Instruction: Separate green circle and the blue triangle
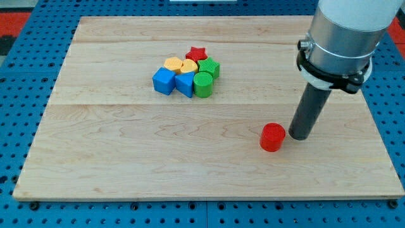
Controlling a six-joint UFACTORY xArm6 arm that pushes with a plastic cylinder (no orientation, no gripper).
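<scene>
Green circle (203, 83) sits at the right-hand end of a tight cluster in the upper middle of the wooden tabletop (126, 164), pressed against the blue triangle (185, 83) on its left; no gap between the two can be made out. The same cluster holds a blue cube (164, 80) at its left end, two yellow blocks (181, 65) behind, a red star (197, 53) at the back and a second green block (209, 67) just behind the green circle. My tip (299, 136) rests on the tabletop well apart from the cluster, toward the view's lower right, with a red cylinder (273, 137) just beside it on the view's left. The rig carries no fingers, only the straight rod, so there is no open or closed state to record. The governing relation: the pair lies up and to the view's left of my tip, and their contact line runs roughly top to bottom in the view. In my judgement, the tip would need to skirt the red cylinder and reach that seam. No brands, labels or legible writing are visible.
</scene>
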